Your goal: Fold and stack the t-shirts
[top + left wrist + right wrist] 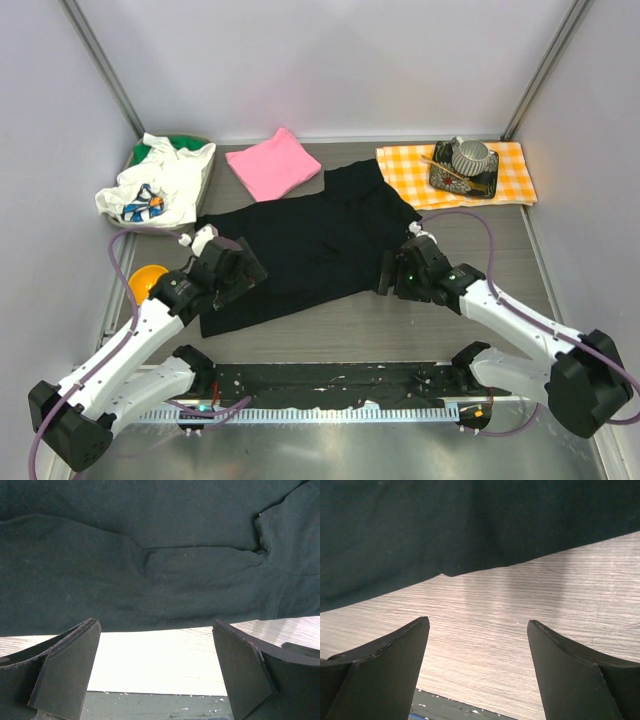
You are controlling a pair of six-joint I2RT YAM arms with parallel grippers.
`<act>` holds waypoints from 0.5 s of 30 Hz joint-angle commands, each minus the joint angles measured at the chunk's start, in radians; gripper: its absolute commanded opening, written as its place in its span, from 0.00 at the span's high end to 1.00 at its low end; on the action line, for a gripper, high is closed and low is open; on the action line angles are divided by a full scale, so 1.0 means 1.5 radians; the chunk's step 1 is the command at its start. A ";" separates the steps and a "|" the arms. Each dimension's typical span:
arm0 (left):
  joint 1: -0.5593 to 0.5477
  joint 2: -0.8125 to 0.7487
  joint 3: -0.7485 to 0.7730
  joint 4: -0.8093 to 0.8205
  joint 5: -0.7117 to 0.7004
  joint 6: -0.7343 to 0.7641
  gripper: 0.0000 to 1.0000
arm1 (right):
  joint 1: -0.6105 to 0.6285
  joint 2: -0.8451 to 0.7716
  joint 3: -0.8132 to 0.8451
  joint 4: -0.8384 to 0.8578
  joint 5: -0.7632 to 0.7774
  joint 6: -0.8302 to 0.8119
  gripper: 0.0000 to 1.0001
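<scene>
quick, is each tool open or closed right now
Left tool: open, holding nothing, near the black t-shirt's edge.
Right tool: open, holding nothing.

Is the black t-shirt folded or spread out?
Spread out: the black t-shirt lies flat and wide, wrinkled, unlike the folded pink t-shirt.

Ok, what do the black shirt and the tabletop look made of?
Black shirt: soft matte knit cloth, probably cotton jersey; it lies in limp creases with lint specks. Tabletop: wood-grain laminate by the look, smooth, slight sheen; fine straight streaks and glare.
</scene>
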 commanded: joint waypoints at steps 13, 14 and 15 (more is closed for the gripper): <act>-0.003 0.004 0.007 0.022 -0.017 0.008 0.00 | 0.004 0.131 0.069 0.234 0.005 -0.033 0.15; -0.003 0.002 0.007 0.022 -0.017 0.008 0.00 | 0.003 0.151 0.066 0.249 0.005 -0.035 0.15; -0.003 0.002 0.007 0.021 -0.017 0.010 0.00 | 0.004 0.159 0.057 0.281 0.006 -0.035 0.15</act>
